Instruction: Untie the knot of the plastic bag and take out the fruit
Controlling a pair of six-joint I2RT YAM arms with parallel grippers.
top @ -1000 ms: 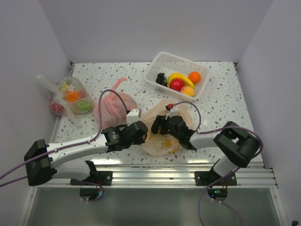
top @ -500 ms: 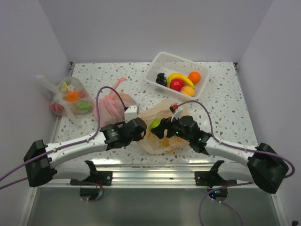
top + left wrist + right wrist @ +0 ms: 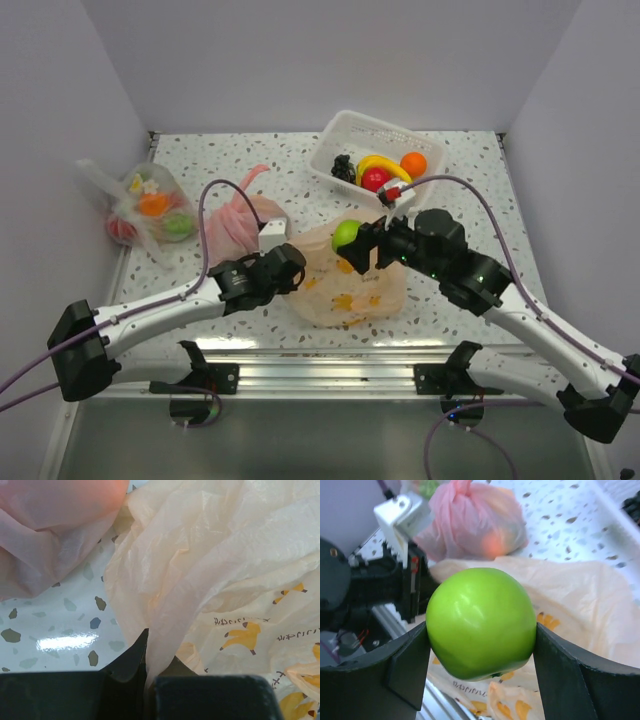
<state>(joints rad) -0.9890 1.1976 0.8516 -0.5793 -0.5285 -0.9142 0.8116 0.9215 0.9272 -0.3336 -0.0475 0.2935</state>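
Green apple [image 3: 346, 234] clamped in my right gripper [image 3: 481, 630], over the plastic bag [image 3: 345, 290]'s far edge, white basket [image 3: 325, 145] close beyond. My left gripper [image 3: 149, 677] is pinched on the bag's left rim, pink bag [image 3: 240, 225] alongside.

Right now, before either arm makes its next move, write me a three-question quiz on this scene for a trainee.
1. True or false: the right end effector holds the green apple above the plastic bag.
2. The left end effector is: A. open over bare table; B. shut on the plastic bag's film; C. holding a banana.
3. Which bag lies between the clear flower-print bag and the plastic bag?
Key: 1 true. 2 B. 3 the pink bag.
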